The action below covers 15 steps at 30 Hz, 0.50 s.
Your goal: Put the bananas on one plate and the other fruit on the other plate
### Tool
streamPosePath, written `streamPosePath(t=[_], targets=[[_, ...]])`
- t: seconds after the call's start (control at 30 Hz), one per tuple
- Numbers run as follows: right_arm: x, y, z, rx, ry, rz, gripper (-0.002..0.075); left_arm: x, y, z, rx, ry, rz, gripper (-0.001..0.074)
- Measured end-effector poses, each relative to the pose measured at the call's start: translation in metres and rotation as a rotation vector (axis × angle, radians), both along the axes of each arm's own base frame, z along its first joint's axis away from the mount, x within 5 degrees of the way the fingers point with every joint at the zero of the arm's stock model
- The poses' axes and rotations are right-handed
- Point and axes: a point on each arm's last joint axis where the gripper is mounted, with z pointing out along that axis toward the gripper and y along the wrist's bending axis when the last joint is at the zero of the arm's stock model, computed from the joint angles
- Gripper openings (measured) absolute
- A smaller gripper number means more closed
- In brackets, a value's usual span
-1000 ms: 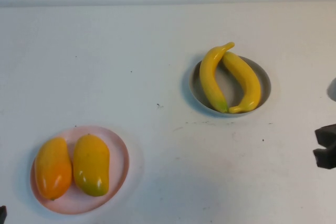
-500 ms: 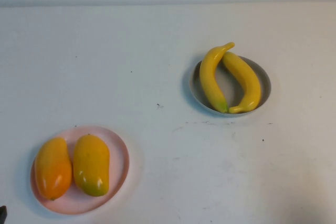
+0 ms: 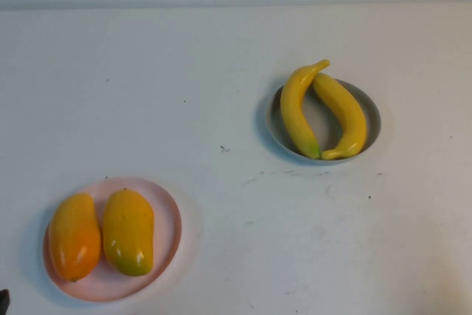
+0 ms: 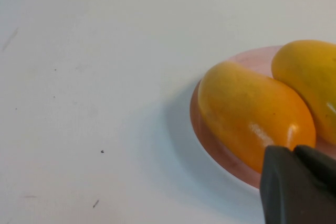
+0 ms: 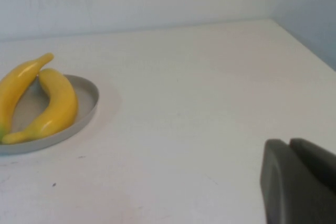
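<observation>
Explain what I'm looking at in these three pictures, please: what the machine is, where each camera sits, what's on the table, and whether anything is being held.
This is a table-top robot with two arms, each ending in a gripper. One picture looks down from a raised camera on the robot's own side; the other two come from small cameras on each wrist.

On the white table sit two plates. The grey plate, toward the robot's right, holds the two bananas. The pink plate, near its left, holds the two mango-like fruits.

The left gripper is the dark shape in the left wrist picture, beside the pink plate, just short of the orange fruit. The right gripper shows in the right wrist picture, over bare table, apart from the grey plate. Both sets of jaws are shut and hold nothing. The sorting looks done.
</observation>
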Motion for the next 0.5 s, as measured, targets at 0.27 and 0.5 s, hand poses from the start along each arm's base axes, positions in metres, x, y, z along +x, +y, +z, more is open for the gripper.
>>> streamPosePath(t=[0.27,0.5], targets=[[0.000,0.000,-0.015,-0.045,0.080,0.004,-0.0015,0.000,0.000,0.000,0.000,0.000,0.000,-0.0003],[-0.001,0.000,-0.020,-0.022,0.120,0.006,-0.0016,0.000,0.000,0.000,0.000,0.000,0.000,-0.0003]])
